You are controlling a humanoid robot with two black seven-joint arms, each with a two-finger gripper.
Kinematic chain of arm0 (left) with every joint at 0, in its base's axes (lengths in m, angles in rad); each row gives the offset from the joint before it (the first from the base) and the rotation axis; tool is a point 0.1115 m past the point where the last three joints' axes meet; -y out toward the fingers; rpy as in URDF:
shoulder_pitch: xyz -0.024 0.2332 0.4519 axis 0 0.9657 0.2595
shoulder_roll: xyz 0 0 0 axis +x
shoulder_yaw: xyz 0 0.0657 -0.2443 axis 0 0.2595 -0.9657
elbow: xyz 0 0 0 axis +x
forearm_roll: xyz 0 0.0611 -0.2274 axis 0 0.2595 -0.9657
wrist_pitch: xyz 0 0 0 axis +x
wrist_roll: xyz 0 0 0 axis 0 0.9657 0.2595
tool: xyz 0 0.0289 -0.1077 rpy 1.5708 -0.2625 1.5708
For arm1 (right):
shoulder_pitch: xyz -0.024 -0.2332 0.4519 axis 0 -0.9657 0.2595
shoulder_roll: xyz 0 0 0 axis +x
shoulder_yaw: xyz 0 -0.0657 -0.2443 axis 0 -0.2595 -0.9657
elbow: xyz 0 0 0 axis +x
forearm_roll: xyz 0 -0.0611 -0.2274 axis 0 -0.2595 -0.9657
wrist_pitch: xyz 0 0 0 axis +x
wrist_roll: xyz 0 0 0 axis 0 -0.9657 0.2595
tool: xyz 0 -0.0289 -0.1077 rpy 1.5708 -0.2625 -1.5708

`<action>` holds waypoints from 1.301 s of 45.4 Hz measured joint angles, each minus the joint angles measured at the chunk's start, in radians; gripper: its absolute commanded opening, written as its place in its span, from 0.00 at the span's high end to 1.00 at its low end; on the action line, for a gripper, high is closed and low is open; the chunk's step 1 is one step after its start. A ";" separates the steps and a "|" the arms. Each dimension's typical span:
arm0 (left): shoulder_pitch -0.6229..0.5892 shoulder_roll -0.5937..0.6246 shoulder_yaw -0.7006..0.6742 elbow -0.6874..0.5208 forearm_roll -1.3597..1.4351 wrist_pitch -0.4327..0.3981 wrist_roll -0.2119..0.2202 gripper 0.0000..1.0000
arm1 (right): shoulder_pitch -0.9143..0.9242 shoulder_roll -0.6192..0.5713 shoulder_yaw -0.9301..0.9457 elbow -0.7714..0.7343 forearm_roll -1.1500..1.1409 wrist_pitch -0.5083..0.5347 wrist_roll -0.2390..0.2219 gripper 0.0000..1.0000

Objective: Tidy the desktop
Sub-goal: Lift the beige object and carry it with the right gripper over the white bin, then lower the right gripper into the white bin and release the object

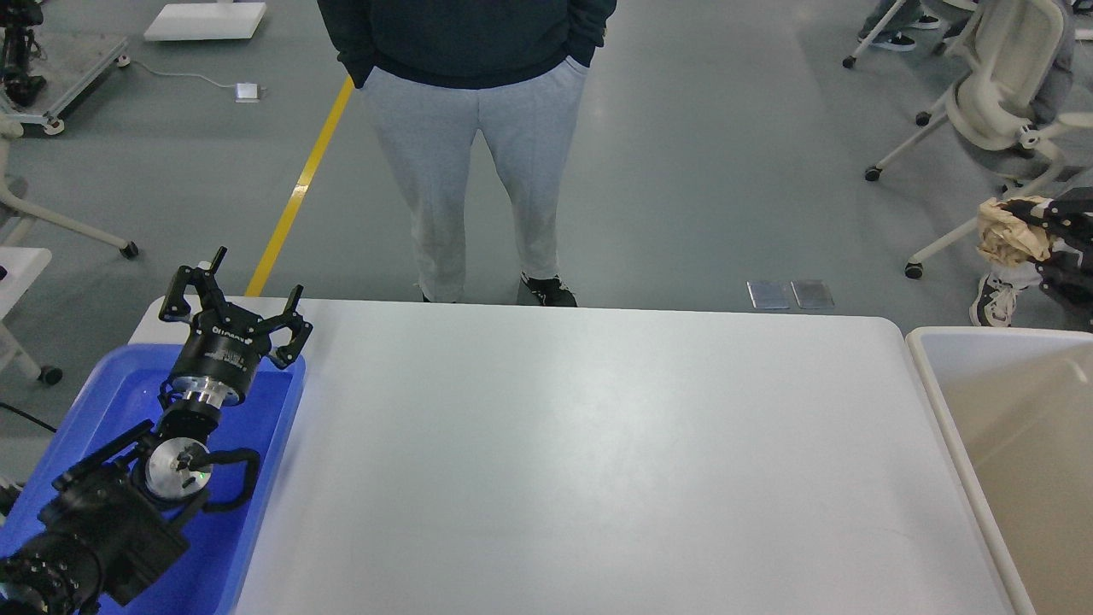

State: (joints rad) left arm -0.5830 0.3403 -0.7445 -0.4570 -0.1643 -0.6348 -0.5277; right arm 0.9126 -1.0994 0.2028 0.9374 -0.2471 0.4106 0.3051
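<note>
The desktop (581,461) is a large white tabletop with nothing lying on it. My right gripper (1029,232) is at the far right edge, raised above the far end of the beige-white bin (931,376), and is shut on a crumpled ball of brown paper (1008,231). My left gripper (232,299) is open and empty, held over the far end of the blue plastic tray (273,427) at the desktop's left.
A person (474,137) in grey trousers stands just behind the desktop's far edge. White wheeled chairs (999,94) stand at the back right. A yellow floor line (299,184) runs behind the left side.
</note>
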 measured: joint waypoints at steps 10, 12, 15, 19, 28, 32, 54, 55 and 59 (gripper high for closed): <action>0.000 0.000 0.000 0.000 0.000 0.001 0.000 0.00 | -0.107 0.126 0.002 -0.216 0.165 -0.008 0.004 1.00; 0.000 0.000 0.000 0.000 0.000 0.001 0.000 0.00 | -0.126 0.154 0.003 -0.262 0.196 -0.008 0.004 1.00; 0.000 0.000 0.000 0.000 0.000 0.001 0.000 0.00 | -0.151 0.196 0.004 -0.328 0.235 -0.010 0.003 1.00; 0.000 0.000 0.000 0.000 0.000 0.001 0.000 0.00 | -0.180 0.253 0.005 -0.420 0.274 -0.014 0.001 1.00; 0.000 0.000 0.000 0.000 0.000 0.001 0.000 0.00 | -0.231 0.395 0.006 -0.644 0.323 -0.030 -0.003 1.00; 0.000 0.000 0.000 0.000 0.000 0.001 0.000 0.00 | -0.246 0.455 0.006 -0.736 0.333 -0.047 -0.007 1.00; 0.000 0.000 0.000 0.000 0.000 0.001 0.000 0.00 | -0.334 0.669 -0.002 -0.921 0.339 -0.278 -0.093 1.00; 0.000 0.000 0.000 0.000 0.000 0.001 0.000 0.00 | -0.336 0.674 -0.001 -0.923 0.340 -0.289 -0.095 1.00; 0.000 0.000 0.000 0.000 0.000 0.001 0.000 0.00 | -0.346 0.691 0.002 -0.929 0.345 -0.339 -0.101 1.00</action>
State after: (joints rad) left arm -0.5829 0.3399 -0.7446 -0.4571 -0.1641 -0.6335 -0.5276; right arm 0.5669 -0.4080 0.2052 0.0086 0.0978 0.0720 0.2038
